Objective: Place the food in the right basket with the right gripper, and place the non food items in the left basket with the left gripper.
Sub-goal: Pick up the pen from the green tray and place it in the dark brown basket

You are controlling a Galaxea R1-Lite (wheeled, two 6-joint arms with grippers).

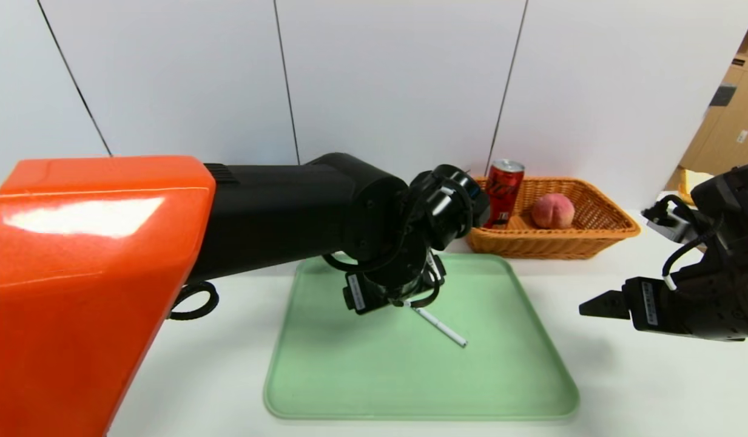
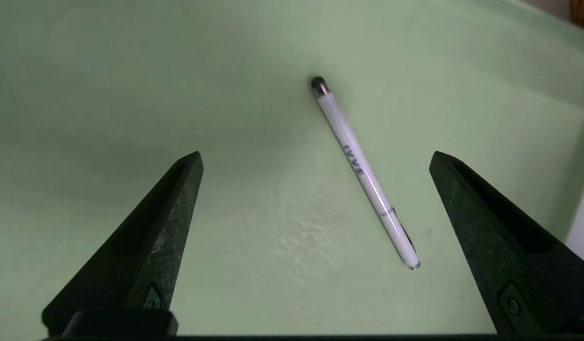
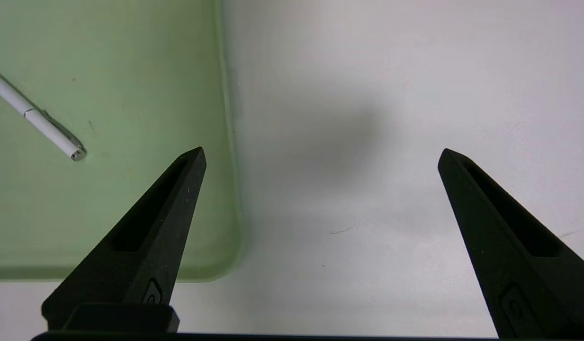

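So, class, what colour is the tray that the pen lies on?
The tray under the pen is pale green, clearest in the head view.

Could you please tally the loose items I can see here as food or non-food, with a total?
Food: 2, the soda can and the peach, both in the orange-tan basket.
Non-food: 1, the white pen on the green tray.
Total: 3.
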